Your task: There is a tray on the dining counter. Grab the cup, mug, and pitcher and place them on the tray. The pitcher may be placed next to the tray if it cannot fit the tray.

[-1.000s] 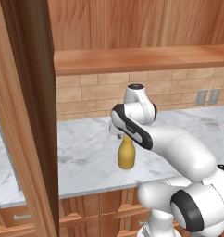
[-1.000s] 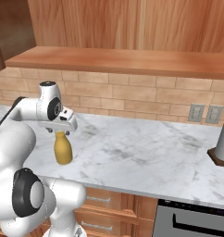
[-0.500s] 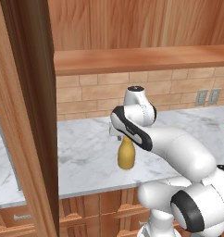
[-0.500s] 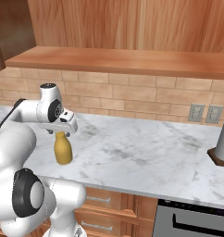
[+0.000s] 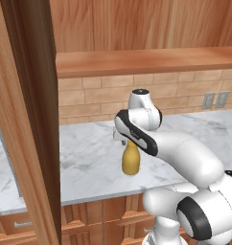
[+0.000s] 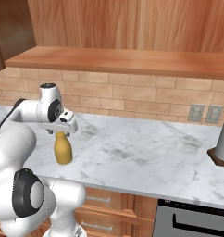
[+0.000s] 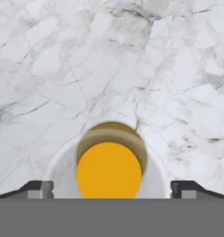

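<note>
Scene: a simulated kitchen, with a marble counter (image 6: 146,157) running along a tan brick wall (image 6: 132,95) under a long wooden shelf (image 6: 132,62).
Pitcher: the mustard-yellow pitcher (image 5: 131,161) stands upright on the marble counter, near its front edge. In the right base view the pitcher (image 6: 63,149) sits toward the left end of the counter. In the hand view the pitcher (image 7: 109,169) is seen from straight above, as an orange-yellow round top inside a pale ring.
Gripper: the gripper (image 7: 111,189) hangs directly over the pitcher, pointing straight down at it. Its two dark fingertips (image 7: 40,189) stand wide apart, one on each side of the pitcher's top, with clear gaps between them and it. Nothing is held.
Arm: the white arm (image 5: 170,153) reaches forward from the base, and the pitcher's neck shows below the gripper in the right base view.
Counter front: wooden drawers (image 6: 104,201) sit below the marble top.
Left side: a tall wooden post (image 5: 31,119) stands close to the camera in the left base view.
Right side: a grey cylinder on a dark base (image 6: 222,139) stands at the far right of the counter, well apart from the pitcher. Two wall outlets (image 6: 204,113) are set in the brick near it.
</note>
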